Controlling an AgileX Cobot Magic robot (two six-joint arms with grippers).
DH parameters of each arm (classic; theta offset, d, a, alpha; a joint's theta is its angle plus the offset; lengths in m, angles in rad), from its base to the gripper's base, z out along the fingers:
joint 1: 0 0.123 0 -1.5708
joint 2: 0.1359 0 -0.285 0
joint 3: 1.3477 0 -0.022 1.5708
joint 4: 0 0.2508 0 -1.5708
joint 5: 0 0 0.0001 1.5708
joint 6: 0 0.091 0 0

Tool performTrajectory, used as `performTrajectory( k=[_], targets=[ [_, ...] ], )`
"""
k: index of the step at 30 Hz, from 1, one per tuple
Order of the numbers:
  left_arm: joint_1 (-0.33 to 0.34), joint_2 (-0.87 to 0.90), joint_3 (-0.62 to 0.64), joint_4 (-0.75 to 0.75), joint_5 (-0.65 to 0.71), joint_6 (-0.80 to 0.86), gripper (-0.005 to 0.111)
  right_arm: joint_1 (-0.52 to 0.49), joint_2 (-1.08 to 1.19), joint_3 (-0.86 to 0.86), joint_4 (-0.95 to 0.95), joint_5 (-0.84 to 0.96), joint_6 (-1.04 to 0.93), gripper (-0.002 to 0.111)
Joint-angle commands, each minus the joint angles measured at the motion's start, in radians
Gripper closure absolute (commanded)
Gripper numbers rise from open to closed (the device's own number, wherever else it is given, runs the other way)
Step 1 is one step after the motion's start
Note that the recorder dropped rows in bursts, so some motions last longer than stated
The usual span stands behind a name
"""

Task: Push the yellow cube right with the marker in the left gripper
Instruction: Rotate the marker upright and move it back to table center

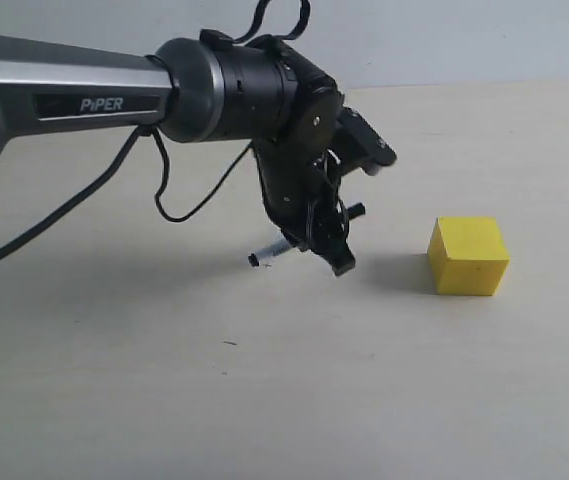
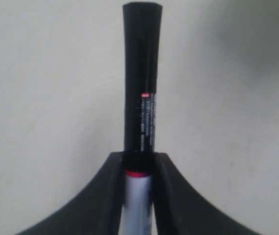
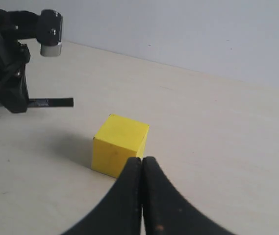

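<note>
One light-looking, sharp-edged yellow cube (image 1: 468,256) should slide readily if the stiff marker (image 2: 141,88), clamped mid-barrel by the left gripper (image 2: 139,164), meets its facing side low.

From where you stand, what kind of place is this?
Probably a robot test bench: a plain pale tabletop, a PiPER-marked arm whose left gripper holds a marker, and one yellow cube.

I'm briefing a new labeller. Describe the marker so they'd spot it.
Follow the grey PiPER arm down to the left gripper. Clamped in its jaws is the marker: a slim pen, white barrel and black cap, unlike the blocky yellow cube nearby.
</note>
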Motion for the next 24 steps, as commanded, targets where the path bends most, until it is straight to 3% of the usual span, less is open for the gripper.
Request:
performTrajectory(
  k=[1,5,9,16,24],
  targets=[
    [0.053,-0.038,-0.006,0.041,0.081,-0.421,0.107,0.001,-0.004,0.004,0.000,-0.011,-0.002,0.108],
    [0.091,-0.034,-0.006,0.010,0.211,-0.704,0.107,0.001,-0.004,0.004,0.000,-0.011,-0.002,0.108],
    [0.098,-0.034,0.017,-0.001,0.250,-0.802,0.107,0.001,-0.004,0.004,0.000,-0.011,-0.002,0.108],
    [0.088,-0.034,0.018,-0.120,0.143,-0.881,0.107,0.001,-0.004,0.004,0.000,-0.011,-0.002,0.108],
    [0.065,-0.003,0.018,-0.116,0.091,-0.963,0.107,0.001,-0.004,0.004,0.000,-0.011,-0.002,0.108]
  ],
)
